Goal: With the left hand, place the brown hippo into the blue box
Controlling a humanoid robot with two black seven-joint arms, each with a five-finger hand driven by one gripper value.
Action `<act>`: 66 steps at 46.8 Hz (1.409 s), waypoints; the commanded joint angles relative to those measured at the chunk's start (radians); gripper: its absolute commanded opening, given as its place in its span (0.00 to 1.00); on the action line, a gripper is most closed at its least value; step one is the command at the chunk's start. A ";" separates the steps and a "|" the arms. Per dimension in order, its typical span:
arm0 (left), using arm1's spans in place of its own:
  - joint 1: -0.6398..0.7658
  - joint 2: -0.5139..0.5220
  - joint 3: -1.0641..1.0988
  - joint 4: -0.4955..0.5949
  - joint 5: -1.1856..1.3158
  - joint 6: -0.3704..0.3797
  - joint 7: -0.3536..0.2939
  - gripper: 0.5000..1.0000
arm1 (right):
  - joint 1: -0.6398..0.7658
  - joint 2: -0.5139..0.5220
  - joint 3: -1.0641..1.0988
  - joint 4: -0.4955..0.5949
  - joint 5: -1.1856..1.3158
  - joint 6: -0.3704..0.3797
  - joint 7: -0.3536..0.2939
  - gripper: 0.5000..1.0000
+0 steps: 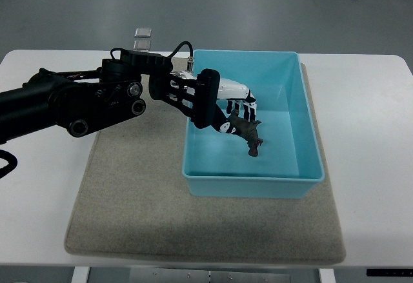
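Brown, one hippo [248, 131] hangs inside the one blue box [310, 135], gripped by the left hand's [229, 106] fingers [248, 107].

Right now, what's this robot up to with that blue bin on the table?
The robot's left hand reaches over the wall of the blue box, which sits on a grey mat on the white table. Its fingers are closed on the brown hippo, holding it inside the box, low over the bottom. It has not let go yet. The right arm is out of view.
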 commanded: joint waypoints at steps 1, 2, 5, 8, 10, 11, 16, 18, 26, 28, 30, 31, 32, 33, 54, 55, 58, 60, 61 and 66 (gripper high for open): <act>0.010 -0.001 0.001 0.000 0.000 0.003 0.000 0.21 | 0.000 0.000 0.000 0.000 0.000 0.000 0.000 0.87; 0.013 -0.001 0.001 0.000 0.000 0.004 -0.002 0.25 | 0.000 0.000 0.000 0.000 0.000 0.000 0.000 0.87; 0.018 -0.001 0.001 0.000 0.000 0.015 -0.002 0.35 | 0.000 0.000 0.000 0.000 0.000 0.000 -0.001 0.87; 0.029 -0.001 -0.001 0.000 -0.001 0.032 -0.005 0.51 | 0.000 0.000 0.000 0.000 0.000 0.000 0.000 0.87; 0.033 -0.001 -0.001 -0.001 -0.001 0.039 -0.006 0.55 | 0.000 0.000 0.000 0.000 0.000 0.000 -0.001 0.87; 0.035 -0.001 -0.001 -0.001 -0.001 0.041 -0.008 0.56 | 0.000 0.000 0.000 0.000 0.000 0.000 0.000 0.87; 0.036 -0.001 -0.003 -0.003 -0.006 0.044 -0.009 0.71 | 0.000 0.000 0.000 0.000 0.000 0.000 0.000 0.87; 0.036 -0.001 -0.003 -0.003 -0.009 0.047 -0.009 0.77 | 0.000 0.000 0.000 0.000 0.000 0.000 0.000 0.87; 0.036 0.001 -0.018 -0.003 -0.026 0.049 -0.009 0.86 | 0.000 0.000 0.000 0.000 0.000 0.000 0.000 0.87; 0.036 0.002 -0.027 -0.003 -0.028 0.052 -0.009 0.88 | 0.000 0.000 0.000 0.000 -0.001 0.000 0.000 0.87; 0.038 0.004 -0.045 -0.003 -0.029 0.058 -0.009 0.92 | 0.000 0.000 0.000 0.000 0.000 0.000 0.000 0.87; 0.038 0.007 -0.061 -0.003 -0.029 0.061 -0.009 0.92 | 0.000 0.000 0.000 0.000 0.000 0.000 0.000 0.87; 0.038 0.009 -0.076 -0.001 -0.032 0.061 -0.009 0.92 | 0.000 0.000 0.000 0.000 0.000 0.000 0.000 0.87; 0.039 0.012 -0.094 -0.003 -0.038 0.061 -0.009 0.92 | 0.000 0.000 0.000 0.000 0.000 0.000 0.000 0.87; 0.067 0.030 -0.338 0.161 -0.366 0.101 -0.006 0.98 | 0.000 0.000 0.000 0.000 -0.001 0.000 0.000 0.87; 0.067 0.030 -0.345 0.178 -0.392 0.111 -0.006 0.98 | 0.000 0.000 0.000 0.000 0.000 0.000 0.000 0.87; 0.069 0.030 -0.355 0.226 -0.469 0.133 -0.006 0.98 | 0.000 0.000 0.000 0.000 0.000 0.000 0.000 0.87; 0.069 0.032 -0.357 0.250 -0.520 0.136 -0.006 0.98 | 0.000 0.000 0.000 0.000 -0.001 0.000 0.000 0.87; 0.067 0.032 -0.357 0.264 -0.544 0.137 -0.006 0.98 | 0.000 0.000 0.000 0.000 0.000 0.000 0.000 0.87; 0.069 0.036 -0.357 0.341 -0.656 0.142 -0.006 0.98 | 0.000 0.000 0.000 0.000 0.000 0.000 0.000 0.87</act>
